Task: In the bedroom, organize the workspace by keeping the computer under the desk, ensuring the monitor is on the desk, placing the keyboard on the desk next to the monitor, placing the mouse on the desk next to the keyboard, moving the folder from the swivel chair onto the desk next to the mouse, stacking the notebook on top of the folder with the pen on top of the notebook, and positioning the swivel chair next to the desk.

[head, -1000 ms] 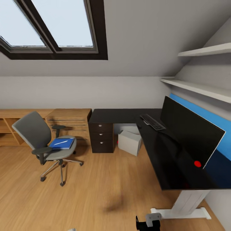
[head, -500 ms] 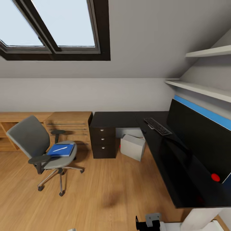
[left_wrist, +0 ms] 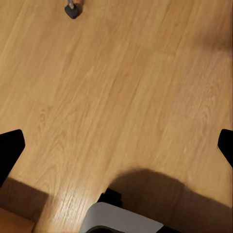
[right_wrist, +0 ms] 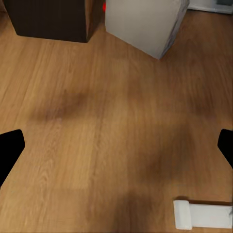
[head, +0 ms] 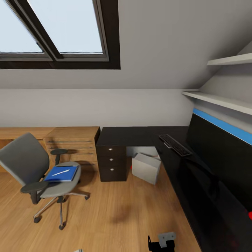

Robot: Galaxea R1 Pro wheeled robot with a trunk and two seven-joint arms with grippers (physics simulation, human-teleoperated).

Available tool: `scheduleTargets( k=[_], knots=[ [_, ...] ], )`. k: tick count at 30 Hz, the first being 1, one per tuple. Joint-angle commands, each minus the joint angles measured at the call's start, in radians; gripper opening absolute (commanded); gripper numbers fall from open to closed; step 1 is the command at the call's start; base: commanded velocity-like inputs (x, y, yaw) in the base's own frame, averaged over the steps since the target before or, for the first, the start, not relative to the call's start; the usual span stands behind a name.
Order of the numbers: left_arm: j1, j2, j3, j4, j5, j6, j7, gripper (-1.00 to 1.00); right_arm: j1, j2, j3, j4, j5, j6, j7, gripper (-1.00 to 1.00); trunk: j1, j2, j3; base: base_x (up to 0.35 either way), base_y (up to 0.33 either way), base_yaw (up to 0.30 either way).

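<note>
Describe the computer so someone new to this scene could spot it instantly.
Find the L-shaped black desk under the sloped ceiling, then look below its top, just beside the black drawer unit. The computer is the pale grey-white box standing on the wooden floor there. Unlike the dark drawers with round knobs, it is light and plain-sided.

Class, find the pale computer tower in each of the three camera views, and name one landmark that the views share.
Head view: computer stands on the floor under the desk, beside the black drawers.
Left wrist view: not in it.
Right wrist view: computer at the top.
Shared landmark: wooden floor.
</note>
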Motion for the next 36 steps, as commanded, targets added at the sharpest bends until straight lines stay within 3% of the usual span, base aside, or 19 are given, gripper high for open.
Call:
scheduleTargets(
  k=[1,18,36],
  knots=[
    [-0.001,0.0,0.0,0.0,0.01,-0.005,-0.001,1.0,-0.001,0.0,0.008,0.002,0.006,-0.001,-0.01,1.0,0.001,-0.002,-0.001,0.328,0.056,0.0],
    [-0.001,0.001,0.0,0.0,0.01,-0.005,-0.001,1.0,-0.001,0.0,0.008,0.002,0.008,-0.001,-0.01,1.0,0.001,-0.002,0.026,0.329,0.096,0.0],
    [-0.001,0.001,0.0,0.001,0.01,-0.013,-0.001,1.0,-0.001,0.0,0.008,0.002,0.008,-0.001,-0.01,1.0,0.001,-0.002,0.028,0.329,0.006,0.0]
  ],
)
